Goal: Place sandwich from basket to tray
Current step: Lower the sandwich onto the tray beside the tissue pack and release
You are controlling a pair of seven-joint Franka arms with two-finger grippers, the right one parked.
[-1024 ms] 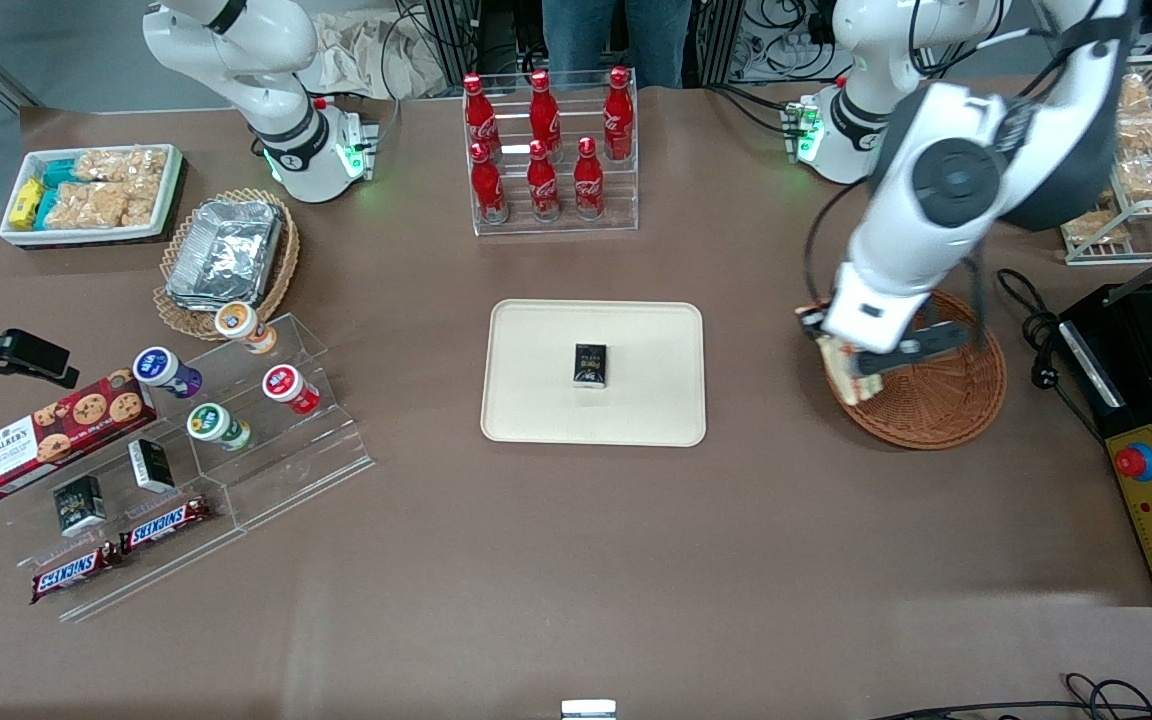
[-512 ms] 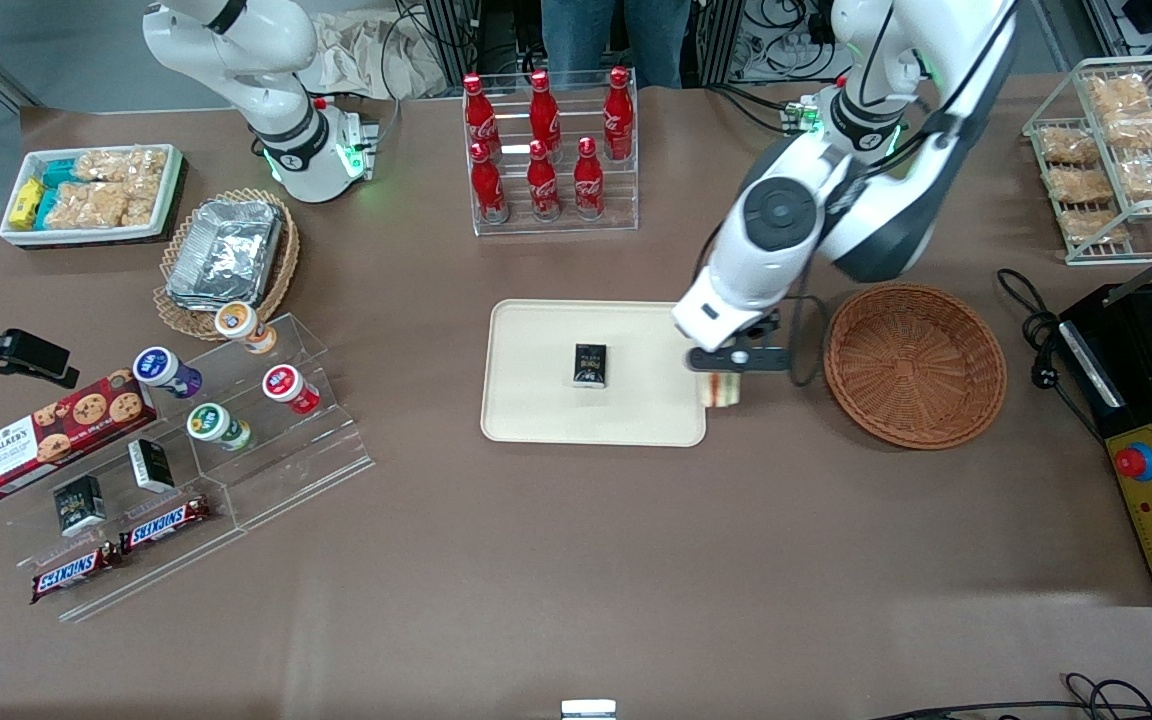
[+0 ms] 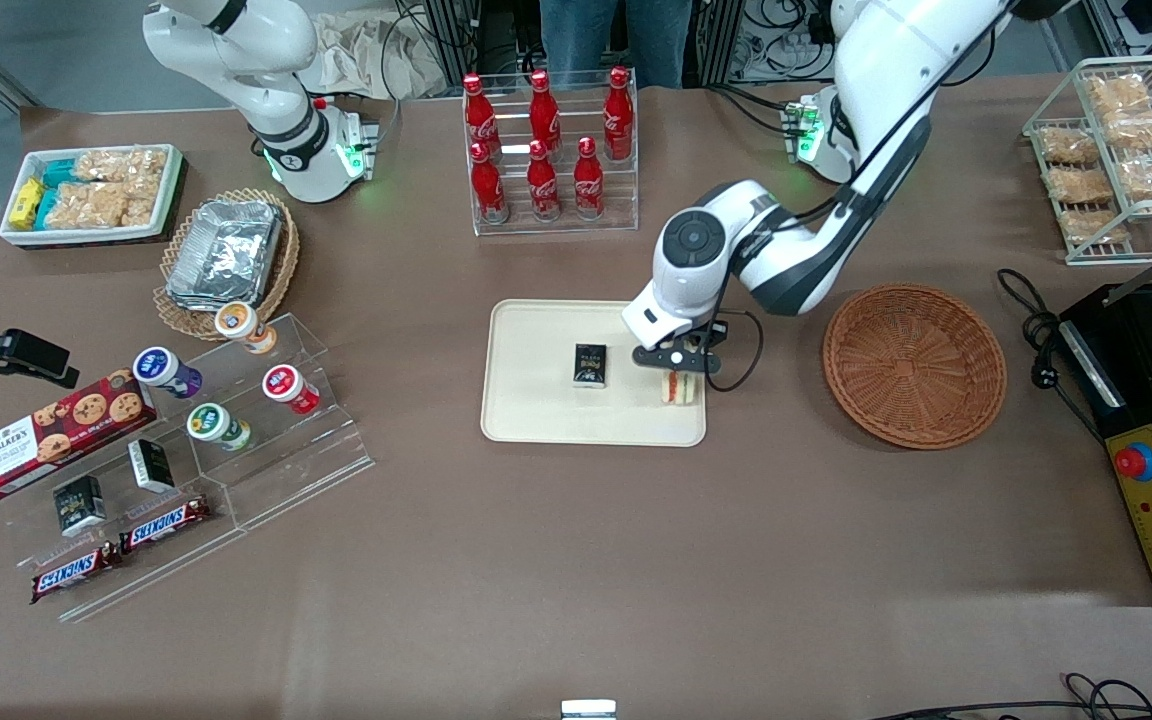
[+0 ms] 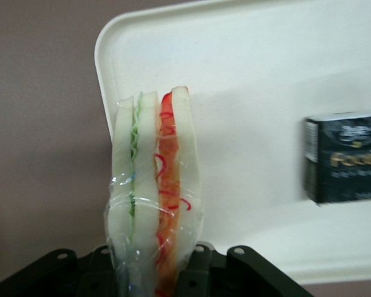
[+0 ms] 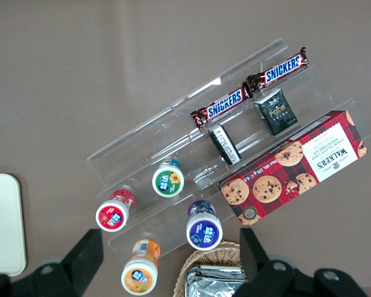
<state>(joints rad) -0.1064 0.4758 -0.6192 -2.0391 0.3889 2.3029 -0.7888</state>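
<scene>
Now the sandwich (image 3: pixel 677 388) is clamped in the gripper (image 3: pixel 675 362), fingers closed on it, over the tray (image 3: pixel 536 410) close to the rim nearest the basket (image 3: pixel 914 365). A small black box (image 3: pixel 591 364) lies mid-tray, with free room between. Nothing is in the basket.

The gripper (image 3: pixel 677 365) held the sandwich (image 3: pixel 675 388) over the tray (image 3: pixel 536 420), right of frame centre; a small box (image 3: pixel 591 364) lay on the tray beside it; the basket (image 3: pixel 914 364) sat further right.
</scene>
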